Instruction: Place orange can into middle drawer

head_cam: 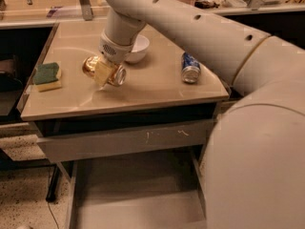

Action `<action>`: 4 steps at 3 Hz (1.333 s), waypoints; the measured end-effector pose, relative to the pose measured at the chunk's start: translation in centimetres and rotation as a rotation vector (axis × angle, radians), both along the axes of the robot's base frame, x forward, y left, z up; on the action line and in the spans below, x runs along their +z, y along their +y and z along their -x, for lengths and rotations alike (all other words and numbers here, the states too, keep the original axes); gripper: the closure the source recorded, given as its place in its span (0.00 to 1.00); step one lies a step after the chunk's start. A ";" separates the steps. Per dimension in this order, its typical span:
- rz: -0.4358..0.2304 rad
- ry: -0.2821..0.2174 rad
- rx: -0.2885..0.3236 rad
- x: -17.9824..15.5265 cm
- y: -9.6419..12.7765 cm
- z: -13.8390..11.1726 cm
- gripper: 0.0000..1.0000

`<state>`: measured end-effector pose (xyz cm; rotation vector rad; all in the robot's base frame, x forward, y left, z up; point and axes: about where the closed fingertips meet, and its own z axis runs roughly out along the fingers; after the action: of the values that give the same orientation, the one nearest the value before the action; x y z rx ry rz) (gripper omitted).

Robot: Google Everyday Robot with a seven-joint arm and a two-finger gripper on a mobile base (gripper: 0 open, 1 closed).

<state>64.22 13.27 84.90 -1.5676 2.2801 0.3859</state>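
My gripper (106, 74), upper left of frame, is clamped across the sideways orange can (89, 65), seemingly just off the countertop (157, 89), for carrying. The middle drawer (133, 199) sits pulled out at bottom centre, ready to receive it.

My gripper (106, 72), clamped over the tabletop, hides the mid wall of orange can (89, 65); only its ends show. The middle drawer (133, 190) is cut by btm edge, right side behind my arm (257, 166). Bowl (139, 49) is partly behind my wrist.
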 end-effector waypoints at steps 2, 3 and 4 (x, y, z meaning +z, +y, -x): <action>-0.041 -0.129 -0.081 -1.2 -4.8 8.2 1.00; -0.039 -0.127 -0.080 -1.2 -4.7 8.2 1.00; -0.029 -0.111 -0.097 -1.0 -5.1 10.3 1.00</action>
<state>53.92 8.21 83.89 -1.4214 2.2449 0.2969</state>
